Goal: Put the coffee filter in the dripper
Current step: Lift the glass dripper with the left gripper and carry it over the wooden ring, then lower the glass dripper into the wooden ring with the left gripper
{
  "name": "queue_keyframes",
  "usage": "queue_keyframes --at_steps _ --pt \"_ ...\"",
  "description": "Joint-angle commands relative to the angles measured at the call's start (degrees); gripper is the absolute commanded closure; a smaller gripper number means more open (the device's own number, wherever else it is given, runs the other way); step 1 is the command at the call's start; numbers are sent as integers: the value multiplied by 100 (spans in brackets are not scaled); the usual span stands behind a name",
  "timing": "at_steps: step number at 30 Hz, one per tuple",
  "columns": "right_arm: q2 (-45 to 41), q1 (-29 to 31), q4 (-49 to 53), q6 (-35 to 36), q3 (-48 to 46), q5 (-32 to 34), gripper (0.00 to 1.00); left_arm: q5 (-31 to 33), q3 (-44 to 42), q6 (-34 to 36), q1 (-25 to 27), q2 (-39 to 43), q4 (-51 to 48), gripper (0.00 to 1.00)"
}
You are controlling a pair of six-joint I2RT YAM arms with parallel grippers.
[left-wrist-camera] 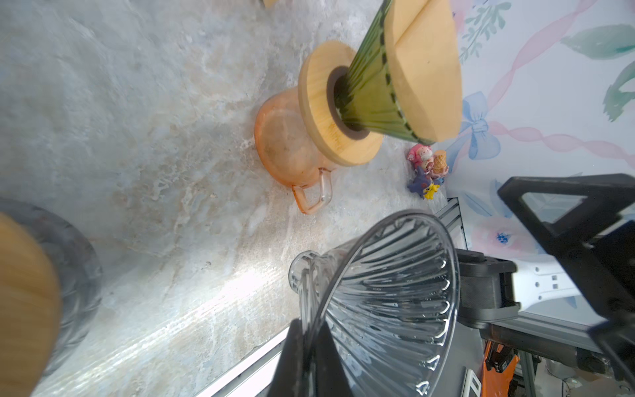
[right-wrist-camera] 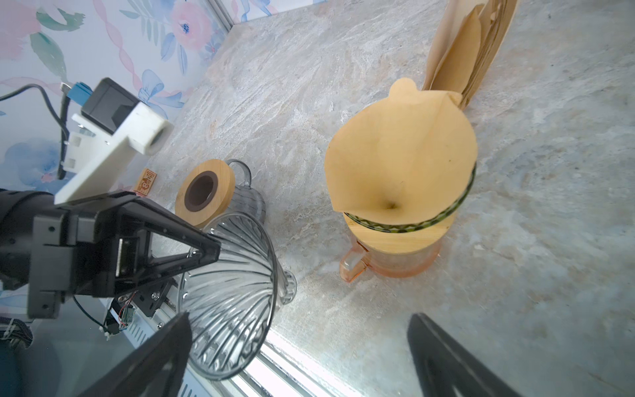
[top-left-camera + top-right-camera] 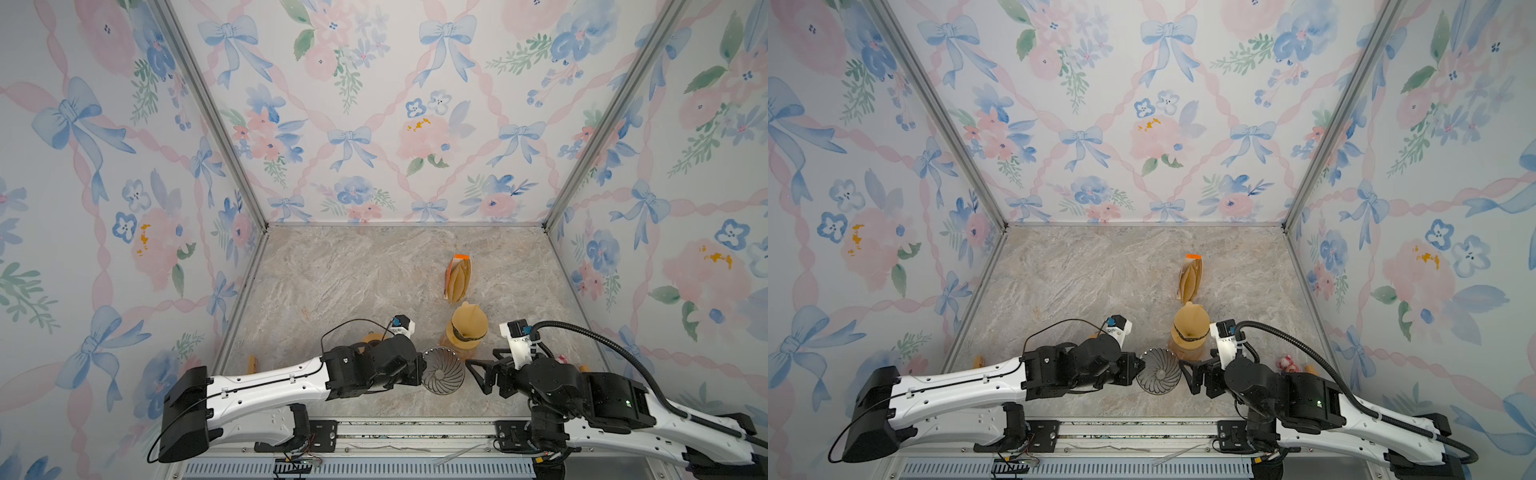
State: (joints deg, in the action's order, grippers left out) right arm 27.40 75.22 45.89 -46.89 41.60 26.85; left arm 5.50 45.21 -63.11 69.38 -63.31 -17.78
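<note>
My left gripper (image 3: 423, 366) pinches the clear dripper (image 3: 443, 375) rim, lower centre. Right gripper (image 2: 300, 318) spread wide, empty. Marble tabletop (image 3: 353, 282), floral walls (image 3: 374, 104).

Filter (image 3: 468, 319) in dripper (image 1: 371, 92) atop carafe (image 2: 405, 264); filter stack (image 3: 458, 277) behind; second dripper (image 3: 443, 370) before carafe, between left pincer (image 2: 209, 252) and right pincer (image 2: 301, 315).

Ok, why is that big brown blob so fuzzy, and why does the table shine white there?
Left wrist view: the tan blob sits too close to the lens, so it is out of focus; the table shows a white glare streak near its front edge. Right wrist view: the paper filter is sharp.
</note>
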Motion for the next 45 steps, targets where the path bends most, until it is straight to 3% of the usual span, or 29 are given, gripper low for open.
queue_keyframes --at_steps 1,15,22,34,45 --pt "-12 11 31 104 67 81 1 88 220 248 -199 374 -410 92" --pt "644 15 -351 240 171 -126 1 141 852 343 -1228 1406 -2430 90" --pt "997 18 -464 322 286 -195 0 -463 897 609 -2190 1706 -2946 90" --pt "1091 -2 -590 312 207 -242 1 -1394 678 1079 -3341 1678 -3122 90" --pt "1110 -94 -616 304 201 -299 1 -1741 551 1343 -3654 1521 -3159 90"
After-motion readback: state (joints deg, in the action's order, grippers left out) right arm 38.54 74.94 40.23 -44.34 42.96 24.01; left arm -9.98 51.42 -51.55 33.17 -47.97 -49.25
